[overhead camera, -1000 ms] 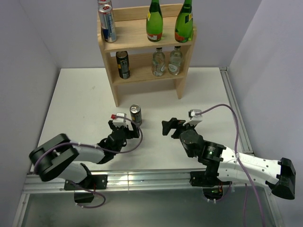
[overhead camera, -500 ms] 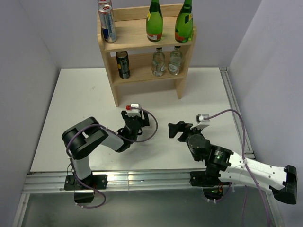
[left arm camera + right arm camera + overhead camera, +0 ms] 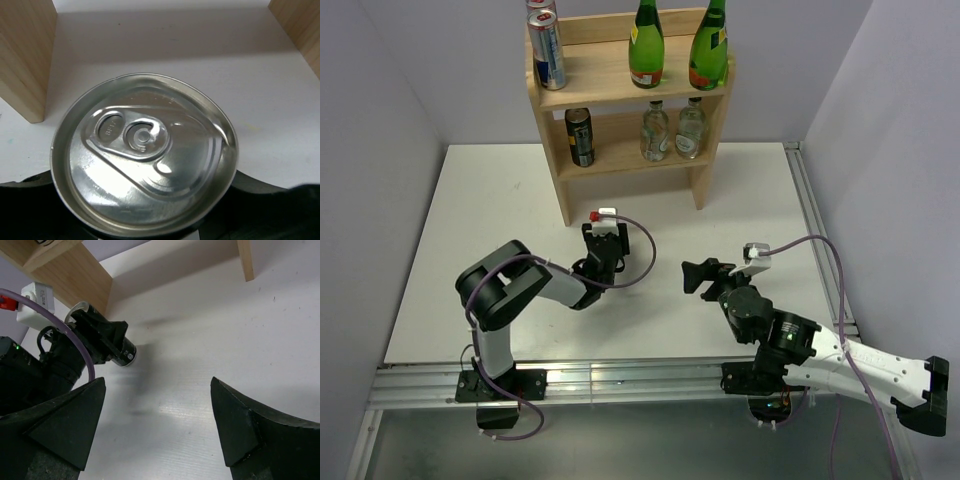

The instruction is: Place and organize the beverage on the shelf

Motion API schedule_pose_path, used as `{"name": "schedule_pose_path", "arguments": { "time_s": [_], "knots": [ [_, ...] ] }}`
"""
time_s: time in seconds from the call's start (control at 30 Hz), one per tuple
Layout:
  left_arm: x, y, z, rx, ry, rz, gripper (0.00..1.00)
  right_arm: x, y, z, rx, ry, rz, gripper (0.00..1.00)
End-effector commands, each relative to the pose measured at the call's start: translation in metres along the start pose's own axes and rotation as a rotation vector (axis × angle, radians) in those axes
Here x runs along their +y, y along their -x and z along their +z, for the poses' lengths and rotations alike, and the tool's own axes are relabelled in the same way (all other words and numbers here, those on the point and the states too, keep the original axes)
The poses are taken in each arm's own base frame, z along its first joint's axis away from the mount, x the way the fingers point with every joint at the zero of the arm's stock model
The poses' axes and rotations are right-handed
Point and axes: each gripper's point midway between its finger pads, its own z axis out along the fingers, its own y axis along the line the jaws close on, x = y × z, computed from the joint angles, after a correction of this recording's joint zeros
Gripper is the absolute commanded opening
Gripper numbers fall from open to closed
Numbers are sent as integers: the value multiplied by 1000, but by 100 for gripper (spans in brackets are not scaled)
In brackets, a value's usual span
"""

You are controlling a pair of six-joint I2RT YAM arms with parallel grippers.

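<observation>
— Where is the can [image 3: 145, 155]?
— In my left claw [image 3: 603, 245]. The fingers are clamped on its sides and it is upright, over the table [image 3: 490, 200] just in front of the shelf [image 3: 603, 88]. I cannot tell whether it touches the table.
— And your other claw?
— My right claw [image 3: 698, 277] gapes wide with nothing in it, well above the table, facing the left one but apart from it.
— What is on the shelf?
— On top, two tall cans [image 3: 548, 50] at the left and two green bottles [image 3: 646, 45] at the right. Below, a dark can [image 3: 580, 137] and two clear bottles [image 3: 656, 132].
</observation>
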Motion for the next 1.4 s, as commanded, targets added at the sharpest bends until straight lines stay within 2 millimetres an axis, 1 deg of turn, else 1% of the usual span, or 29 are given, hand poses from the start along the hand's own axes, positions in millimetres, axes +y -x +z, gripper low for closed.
{"name": "schedule_pose_path", "arguments": {
  "time_s": [0.0, 0.03, 0.07, 0.1, 0.13, 0.17, 0.2, 0.23, 0.3, 0.33, 0.4, 0.43, 0.47, 0.5, 0.57, 0.6, 0.8, 0.93, 1.03, 1.2, 1.37],
  "knots": [
    [-3, 44, 3, -68, 35, -34, 0, -7, 1, -1, -19, -25, 5, 92],
    [-9, 66, 3, -89, 33, -53, 0, -7, 1, -1, -22, -25, 7, 92],
    [-9, 70, 2, -73, 35, -17, 0, -7, 1, -1, -21, -24, 9, 91],
    [-12, 79, 2, -78, 27, -12, 0, -7, 0, -1, -21, -24, 9, 91],
    [-19, 108, 2, -115, 20, -41, 0, -7, 0, 0, -20, -25, 9, 91],
    [-21, 119, 1, -123, 19, -38, 0, -7, -1, 0, -18, -25, 7, 91],
    [-21, 126, 1, -115, 25, -5, 0, -6, -1, 1, -19, -26, 7, 91],
    [-28, 153, 3, -148, 25, -32, 0, -6, 0, 1, -19, -26, 8, 91],
    [-33, 168, 5, -140, 3, -10, 0, -5, -1, 1, -16, -26, 6, 91],
    [-36, 190, 8, -163, 1, -34, 0, -5, -1, 1, -18, -24, 8, 90],
    [-40, 208, 12, -175, -17, -40, 0, -5, 0, 1, -20, -23, 10, 90],
    [-40, 224, 17, -186, -5, -46, 0, -4, 0, 1, -20, -23, 10, 90],
    [-39, 231, 20, -193, -2, -41, 0, -5, 0, 1, -20, -25, 9, 90],
    [-40, 244, 27, -201, -3, -43, 0, -5, -1, 1, -16, -26, 7, 90],
    [-41, 258, 33, -211, -8, -42, 0, -5, 1, 1, -20, -27, 11, 90],
    [-41, 268, 41, -223, -7, -47, 0, -6, 1, 0, -20, -29, 13, 89],
    [-41, 288, 62, -245, -7, -41, 0, -11, 4, -2, -31, -41, 21, 89],
    [-42, 292, 69, -253, -13, -37, 0, -13, 3, -2, -30, -49, 17, 88],
    [-43, 290, 75, -253, -14, -40, 0, -12, 1, -1, -25, -46, 16, 88],
    [-43, 281, 84, -251, 6, -32, 0, -11, -1, 0, -22, -45, 15, 88],
    [-41, 279, 92, -257, 22, -35, 0, -13, -3, 0, -21, -50, 13, 87]
  ]
}}
